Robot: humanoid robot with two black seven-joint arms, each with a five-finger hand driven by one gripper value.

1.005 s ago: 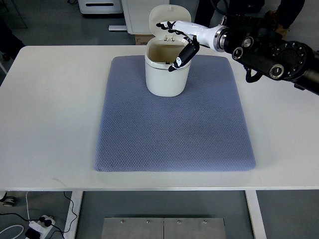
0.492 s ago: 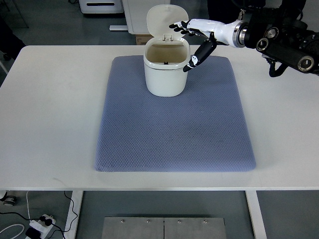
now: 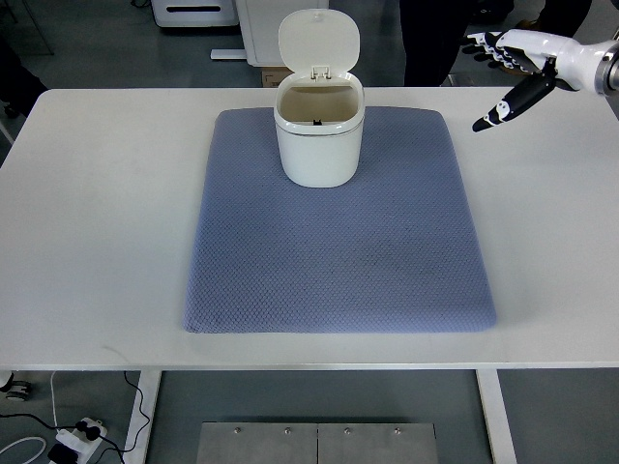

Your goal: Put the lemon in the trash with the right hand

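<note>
A white trash bin (image 3: 318, 135) stands at the back of the blue-grey mat (image 3: 334, 242), its lid (image 3: 318, 39) tipped up and open. Its inside is dark, and I see no lemon anywhere in view. My right hand (image 3: 503, 72) is at the far right above the table's back edge, well to the right of the bin. Its fingers are spread and it holds nothing. The left arm does not show.
The mat lies on a white table (image 3: 97, 222). Behind the table stand white cabinets (image 3: 261, 24) and a cardboard box (image 3: 276, 75) on the floor. A power strip (image 3: 77, 435) lies on the floor below the front edge.
My right hand has drawn back from over the bin's mouth to the far right, staying open and empty. The bin has shifted slightly to the left.
</note>
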